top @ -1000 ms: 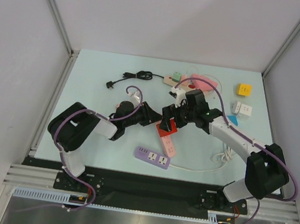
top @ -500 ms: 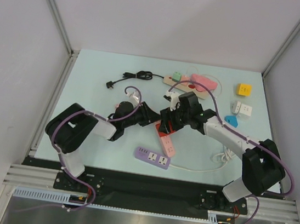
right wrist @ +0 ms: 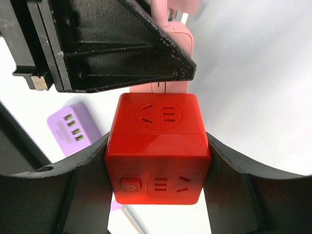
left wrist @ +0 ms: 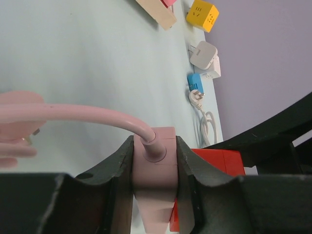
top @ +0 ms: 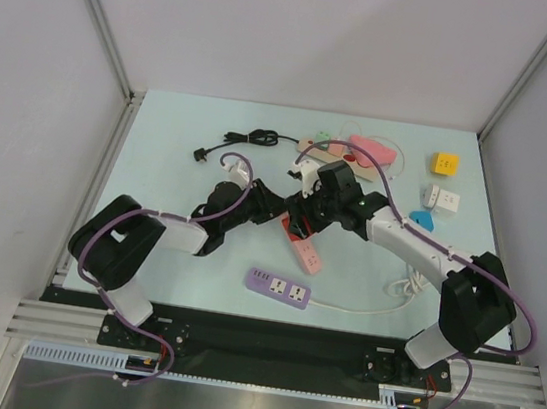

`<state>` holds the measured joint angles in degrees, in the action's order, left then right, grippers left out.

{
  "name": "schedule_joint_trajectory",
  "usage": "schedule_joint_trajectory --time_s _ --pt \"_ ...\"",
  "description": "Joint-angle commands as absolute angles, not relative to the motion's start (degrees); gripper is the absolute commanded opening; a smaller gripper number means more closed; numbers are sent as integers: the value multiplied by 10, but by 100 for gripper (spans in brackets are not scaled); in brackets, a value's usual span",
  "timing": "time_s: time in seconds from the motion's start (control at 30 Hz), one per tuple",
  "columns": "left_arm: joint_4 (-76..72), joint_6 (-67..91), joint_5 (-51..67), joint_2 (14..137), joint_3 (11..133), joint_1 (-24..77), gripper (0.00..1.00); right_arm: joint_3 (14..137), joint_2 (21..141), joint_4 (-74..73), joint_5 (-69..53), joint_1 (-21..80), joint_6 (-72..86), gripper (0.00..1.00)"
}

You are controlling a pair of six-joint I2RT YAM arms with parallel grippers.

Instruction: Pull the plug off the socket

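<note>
Pinched pink power strip in left gripper (left wrist: 154,156); clamped red cube socket (right wrist: 158,141) in right gripper (right wrist: 157,163) (strip seated against socket). Met near middle of tabletop (top: 163,165). Showed bare room toward left edge.

Light: we see bright, even light over the table (top: 170,151) in the top view.
Shadows: we find only faint, soft ones.
Blur: our left wrist view softens the pink cable (left wrist: 73,113) at left.
Glare: our right wrist view's background washes white.
</note>
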<state>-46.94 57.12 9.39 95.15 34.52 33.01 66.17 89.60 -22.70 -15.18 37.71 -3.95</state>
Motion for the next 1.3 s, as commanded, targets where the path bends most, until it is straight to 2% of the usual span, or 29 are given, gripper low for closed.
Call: schedule_joint_trajectory --time_s 0.0,0.23,0.3,0.37,0.5,0.6,0.7,0.8,0.9,1.03,1.1,1.27 --pt "-419 531 48 928 359 325 0 686 871 -232 -35 395 -94 0" --pt "-474 509 67 931 351 325 0 742 897 -268 -81 411 -108 0" --pt "-509 503 78 932 338 325 0 754 894 -290 -148 395 -127 0" --pt "-526 495 85 933 329 324 0 759 889 -320 -246 372 -167 0" --pt "-556 492 96 933 318 325 0 770 896 -358 -401 261 -200 0" --pt "-563 494 96 935 318 323 0 777 908 -373 -461 222 -200 0" --pt "-550 498 91 933 323 324 0 775 912 -367 -471 196 -186 0" --pt "-513 502 82 928 334 323 0 773 911 -353 -443 201 -170 0" --pt "-466 504 65 925 350 323 0 773 899 -330 -330 247 -149 0" --pt "-420 505 40 922 368 325 0 766 884 -274 -82 345 -115 0" --pt "-402 503 30 919 372 325 0 770 885 -254 -4 399 -115 0" --pt "-393 497 22 912 374 324 0 791 905 -257 38 446 -114 0"
